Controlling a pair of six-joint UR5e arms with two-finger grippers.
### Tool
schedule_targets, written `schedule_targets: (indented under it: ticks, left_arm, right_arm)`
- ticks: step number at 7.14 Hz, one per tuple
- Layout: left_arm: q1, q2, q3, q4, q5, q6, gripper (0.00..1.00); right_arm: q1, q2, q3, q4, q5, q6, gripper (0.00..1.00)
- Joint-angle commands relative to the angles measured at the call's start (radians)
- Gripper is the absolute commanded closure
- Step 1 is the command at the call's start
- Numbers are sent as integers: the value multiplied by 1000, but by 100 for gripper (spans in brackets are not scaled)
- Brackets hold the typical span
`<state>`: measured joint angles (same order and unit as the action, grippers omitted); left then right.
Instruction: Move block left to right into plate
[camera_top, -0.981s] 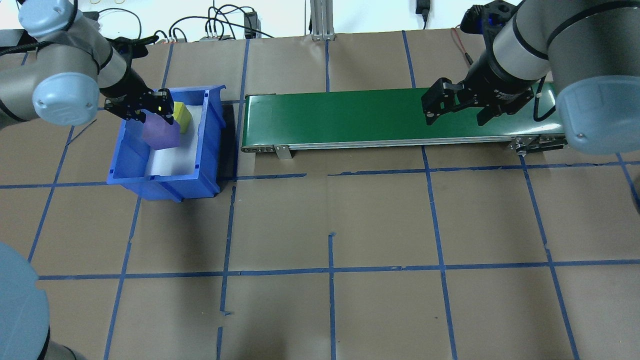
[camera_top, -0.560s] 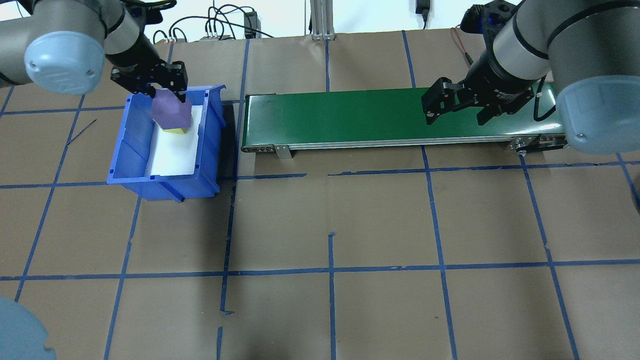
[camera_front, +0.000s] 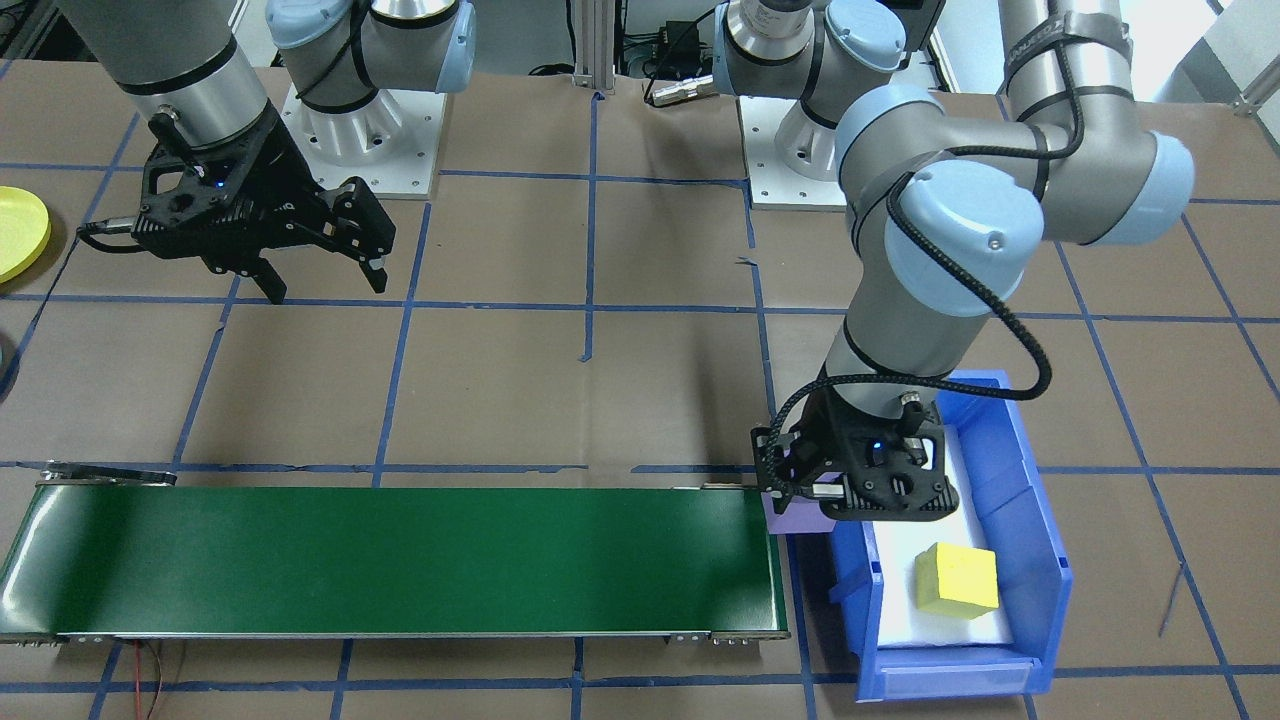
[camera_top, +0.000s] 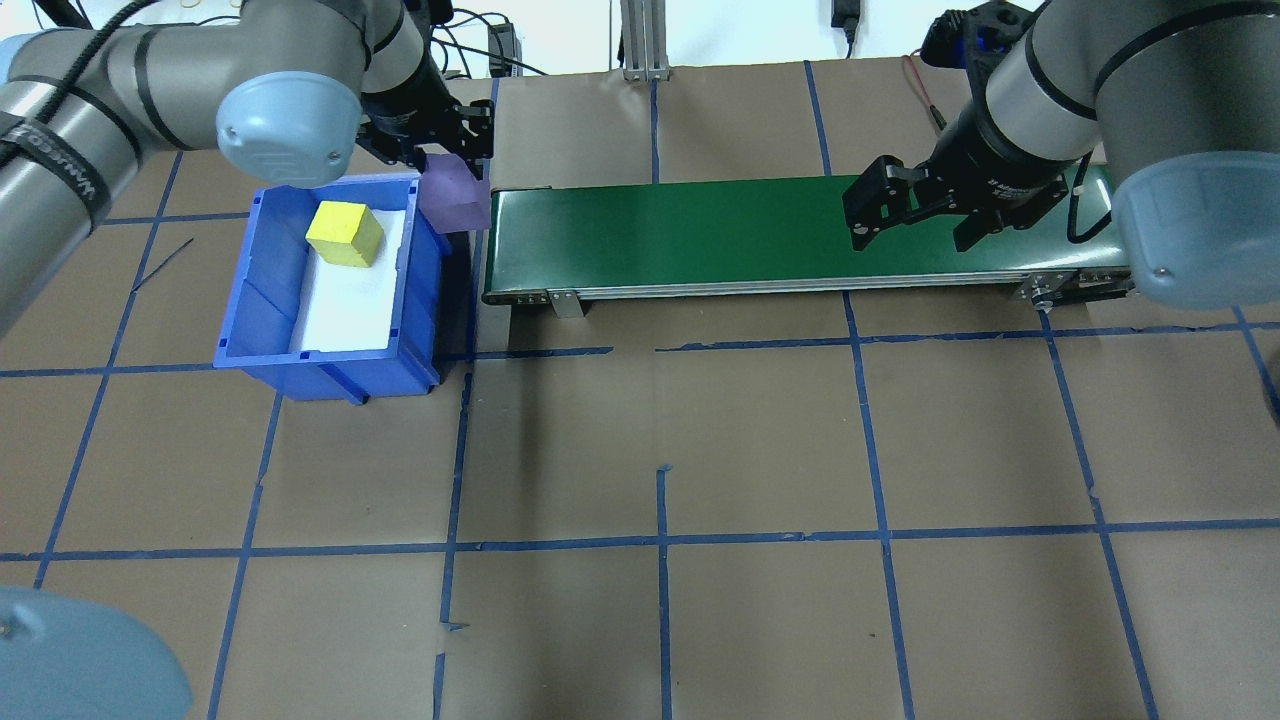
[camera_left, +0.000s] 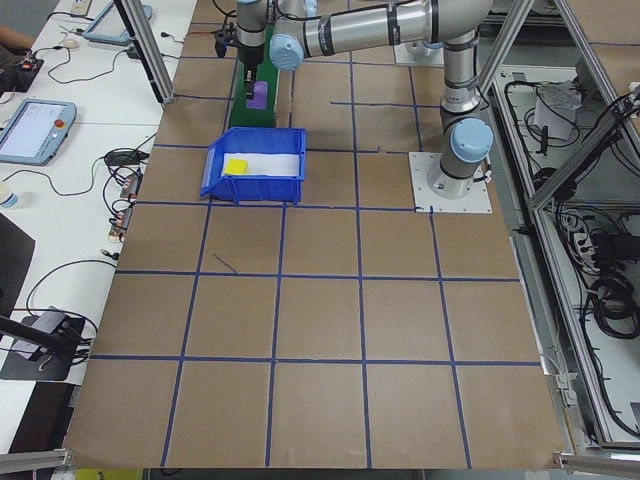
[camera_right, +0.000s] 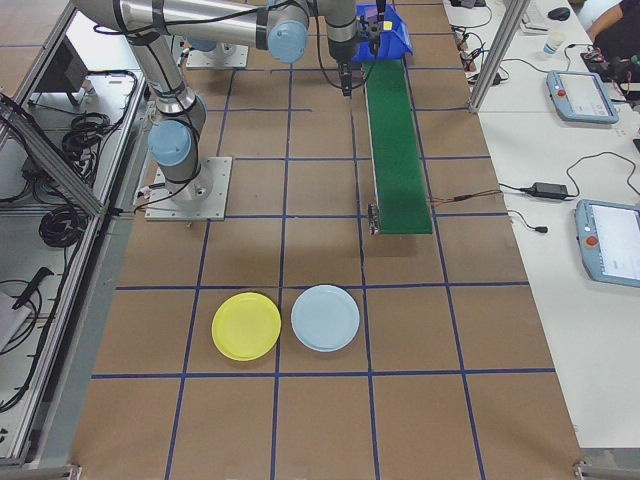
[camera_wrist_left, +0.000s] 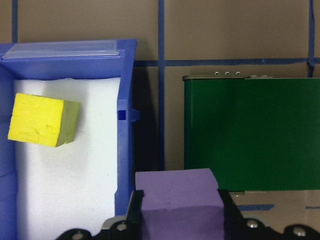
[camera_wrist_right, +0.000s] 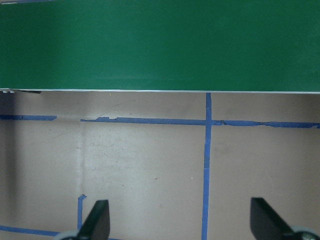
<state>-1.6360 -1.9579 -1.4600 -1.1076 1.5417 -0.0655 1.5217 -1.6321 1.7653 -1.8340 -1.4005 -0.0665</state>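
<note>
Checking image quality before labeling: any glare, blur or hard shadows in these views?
Front-facing view: soft sheen streaks on the green conveyor belt. Overhead view: dark shadow between the blue bin and the belt; all sharp. Left wrist view: the purple block in the left hand is sharp, no blur. Right wrist view: right hand's fingertips sit slightly soft at the frame's bottom.

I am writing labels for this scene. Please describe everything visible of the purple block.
The purple block is a pale violet cube, foam-like and matte, with plain faces. The left gripper is shut on it from above, holding it in the air over the gap between the blue bin and the green conveyor belt. Nothing else touches it.
</note>
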Motion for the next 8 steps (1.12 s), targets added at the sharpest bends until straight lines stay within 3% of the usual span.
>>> schedule_targets:
  ticks: [1,4,5,6,7,8]
  left_arm:
    - [-30,-90,3,109,-32,-23,72]
    - [-38,-142,-14,161,-46,-23,71]
    - [-38,-142,-16,161,-69,-25,63]
    - [-44,-142,-22,158,-71,-66,26]
    - [-53,-133,-34,163,-78,-77,0]
    - [-53,-113,-40,152,-81,-65,0]
  right_arm:
    - [0,0,0,-1,0,1,0]
    - [0,0,0,-1,0,-1,0]
    - [0,0,0,-1,0,-1,0]
    - [0,0,0,-1,0,1,0]
    - [0,0,0,1,0,1,0]
    - [0,0,0,-1,0,-1,0]
